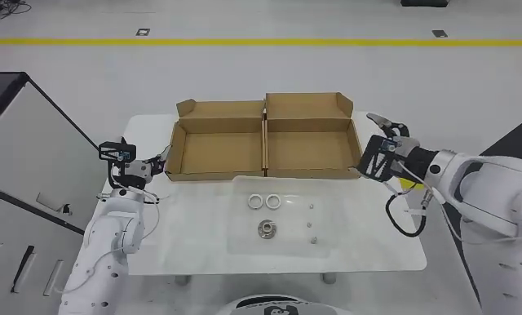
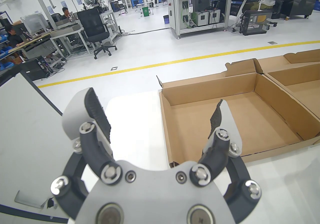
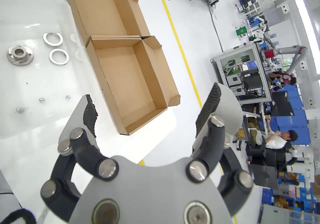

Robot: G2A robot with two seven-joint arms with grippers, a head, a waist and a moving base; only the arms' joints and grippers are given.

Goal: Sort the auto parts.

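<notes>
- Top view: my left gripper (image 1: 161, 162) and right gripper (image 1: 365, 144) are both spread apart and hold nothing. They flank the left box (image 1: 220, 152) and right box (image 1: 311, 152). Rings (image 1: 256, 201), flanged hub (image 1: 266, 228) and nuts (image 1: 310, 224) lie on the table (image 1: 375, 241) between my grippers.
- Left wrist view: left gripper (image 2: 155, 98) gapes, with the left box (image 2: 225, 115) just past its tips.
- Right wrist view: right gripper (image 3: 151, 91) gapes, with the right box (image 3: 130, 77) just ahead. Rings (image 3: 52, 39), flanged hub (image 3: 19, 55) and nuts (image 3: 41, 100) lie beside that box.

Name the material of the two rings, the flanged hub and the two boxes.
The rings look like metal: pale silvery, smooth, with a dull sheen. The flanged hub is probably machined metal: grey, with holes in its flange. The boxes are brown cardboard: matte, with folded flaps.
</notes>
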